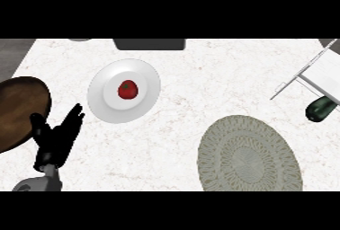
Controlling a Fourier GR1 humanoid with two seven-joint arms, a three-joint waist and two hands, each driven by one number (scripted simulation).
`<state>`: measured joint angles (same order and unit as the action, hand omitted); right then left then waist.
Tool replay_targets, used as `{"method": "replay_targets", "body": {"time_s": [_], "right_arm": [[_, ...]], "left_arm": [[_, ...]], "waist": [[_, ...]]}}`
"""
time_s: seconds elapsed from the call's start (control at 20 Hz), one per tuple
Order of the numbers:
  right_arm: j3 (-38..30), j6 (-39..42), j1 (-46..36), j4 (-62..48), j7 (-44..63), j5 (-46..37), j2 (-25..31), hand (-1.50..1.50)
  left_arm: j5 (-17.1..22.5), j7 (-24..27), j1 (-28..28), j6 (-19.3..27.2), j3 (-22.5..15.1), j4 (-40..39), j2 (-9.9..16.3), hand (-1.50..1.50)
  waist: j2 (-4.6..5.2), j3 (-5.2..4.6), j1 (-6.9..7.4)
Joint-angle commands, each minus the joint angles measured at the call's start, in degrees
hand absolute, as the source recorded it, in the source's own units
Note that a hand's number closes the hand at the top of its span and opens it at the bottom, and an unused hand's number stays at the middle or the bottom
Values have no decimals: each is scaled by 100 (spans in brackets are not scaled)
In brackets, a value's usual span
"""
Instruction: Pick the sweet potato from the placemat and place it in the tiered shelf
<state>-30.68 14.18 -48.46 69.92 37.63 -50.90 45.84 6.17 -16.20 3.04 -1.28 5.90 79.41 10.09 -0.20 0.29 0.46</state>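
White marble-look counter top [199, 94] with faint brown veining fills view. Dark grey floor strip [15, 54] at far left beyond counter edge. Dark rectangular object [149, 43] at far edge, cut off. Even, soft light; faint shadows.

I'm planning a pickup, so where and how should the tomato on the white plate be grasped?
Pinch the tomato across its rounded sides, coming straight down from above. It is small and round, sitting in the middle of the white plate, whose raised rim would likely hinder a low sideways approach.
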Motion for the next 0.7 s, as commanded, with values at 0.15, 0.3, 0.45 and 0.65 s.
{"method": "replay_targets", "body": {"time_s": [0.15, 0.3, 0.45, 0.65], "right_arm": [[-5, -153, 51, -363, -265, 218, 265, 150], [287, 279, 425, -189, -411, 72, 448, 150], [-326, -544, 39, 161, 282, 337, 25, 150], [-555, -1091, -76, -80, 195, 493, -2, -150]], "left_arm": [[-46, -522, -471, 67, -180, 726, -93, 0], [-41, -145, -12, 78, -16, -142, -148, 0], [146, -430, -106, -169, 68, 199, 87, 0], [-46, -280, -30, 20, -49, 6, -119, 0]], "waist": [[15, -27, 22], [18, -31, -58], [9, -26, -24], [24, -28, -16]]}}
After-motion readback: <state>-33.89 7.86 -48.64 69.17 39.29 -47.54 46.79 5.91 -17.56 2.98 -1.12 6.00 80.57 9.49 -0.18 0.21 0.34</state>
